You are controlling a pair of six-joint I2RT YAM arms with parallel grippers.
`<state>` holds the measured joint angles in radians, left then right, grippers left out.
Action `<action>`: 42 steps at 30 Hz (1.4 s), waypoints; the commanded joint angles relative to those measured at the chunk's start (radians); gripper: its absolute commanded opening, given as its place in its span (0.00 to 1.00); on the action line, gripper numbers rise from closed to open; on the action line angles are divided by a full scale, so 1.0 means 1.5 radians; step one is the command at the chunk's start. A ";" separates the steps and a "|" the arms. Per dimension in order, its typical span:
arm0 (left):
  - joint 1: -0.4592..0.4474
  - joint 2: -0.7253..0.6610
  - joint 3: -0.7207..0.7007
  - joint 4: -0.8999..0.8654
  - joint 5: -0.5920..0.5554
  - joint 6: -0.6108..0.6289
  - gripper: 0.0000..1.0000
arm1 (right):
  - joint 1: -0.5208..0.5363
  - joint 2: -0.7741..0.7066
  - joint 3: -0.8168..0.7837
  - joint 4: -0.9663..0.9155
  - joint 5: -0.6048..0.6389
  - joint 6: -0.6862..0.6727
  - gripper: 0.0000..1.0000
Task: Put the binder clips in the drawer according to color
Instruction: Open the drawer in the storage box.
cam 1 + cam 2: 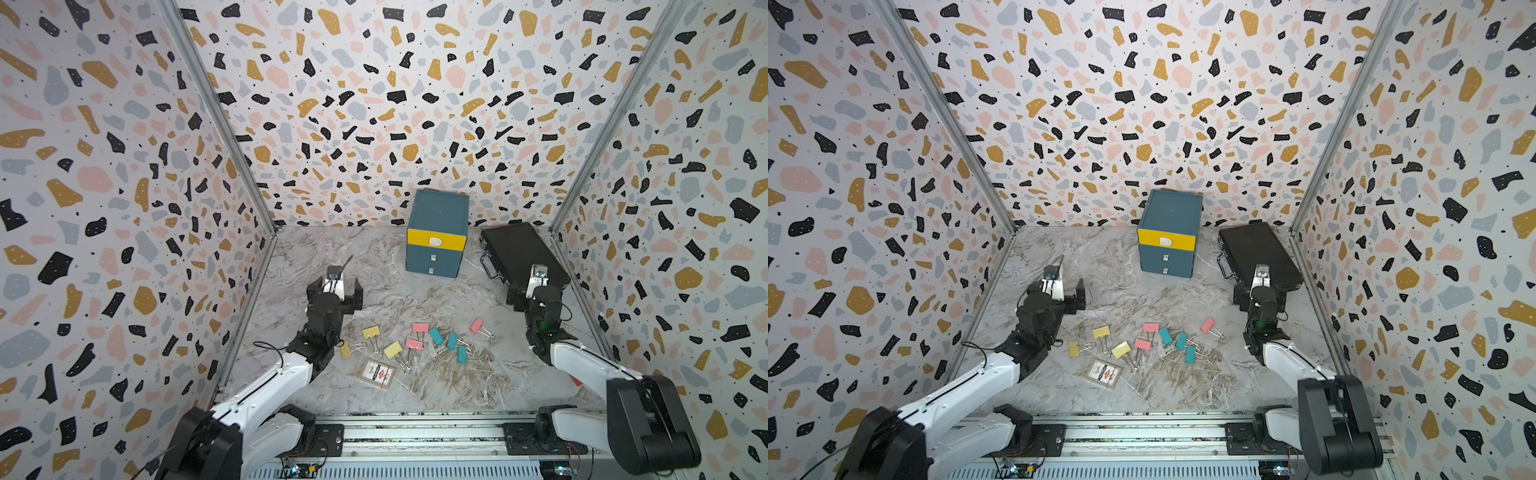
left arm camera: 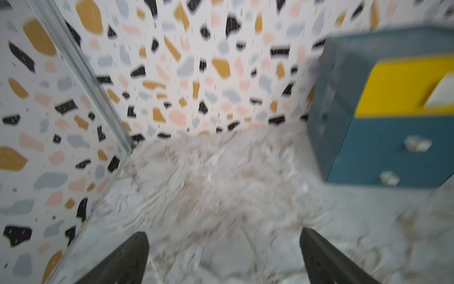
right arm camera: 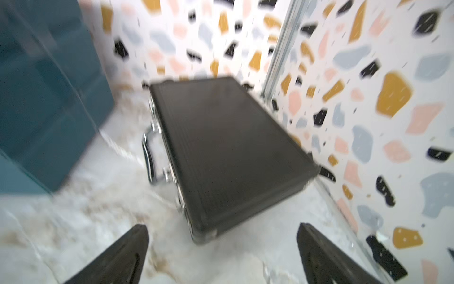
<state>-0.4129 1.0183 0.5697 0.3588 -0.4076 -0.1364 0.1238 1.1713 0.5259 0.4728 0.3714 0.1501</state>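
A: Where are the binder clips (image 1: 414, 344)?

B: All nine lie loose on the tabletop (image 1: 457, 395), near the middle, between the two arms. The yellow clips (image 1: 371, 331) are leftmost and the teal clips (image 1: 452, 340) more central. The pink clips (image 1: 420, 327) are mixed among them, with one off to the right. None is in the drawer.

A: And the drawer (image 1: 436, 216)?

B: Far middle, by the back wall, with its fronts turned toward the arms so the pulls can be reached. All three look shut, with the yellow front (image 1: 436, 240) on top.

A: The claws?

B: The left claw (image 2: 223, 233) hangs over bare tabletop, left of and nearer than the drawer, jaws wide apart with nothing between them. The right claw (image 3: 222, 227) is just as spread and empty, pointed at the near corner of the black briefcase (image 1: 523, 253).

A: Why spread?

B: Probably ready for a first grab. I'd judge a drawer must be pulled open before any clip goes in.

A: Hazards?

B: The card pack (image 1: 377, 373) lies just beside the yellow clips, and the wire handles crowd together.
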 commanded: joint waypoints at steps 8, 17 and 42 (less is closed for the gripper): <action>0.009 0.298 0.214 0.038 0.516 -0.782 0.84 | -0.031 -0.030 0.235 -0.510 -0.234 0.436 0.87; -0.104 0.508 0.347 0.247 0.447 -0.983 0.64 | -0.027 0.001 0.317 -0.614 -0.482 0.376 0.67; -0.116 0.633 0.514 0.161 0.372 -0.963 0.62 | -0.027 -0.034 0.303 -0.626 -0.539 0.364 0.64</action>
<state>-0.5903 1.9533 1.3052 0.5762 0.1661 -1.5997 0.0807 1.1374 0.9676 -0.4568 -0.4217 0.7101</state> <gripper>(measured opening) 0.627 0.641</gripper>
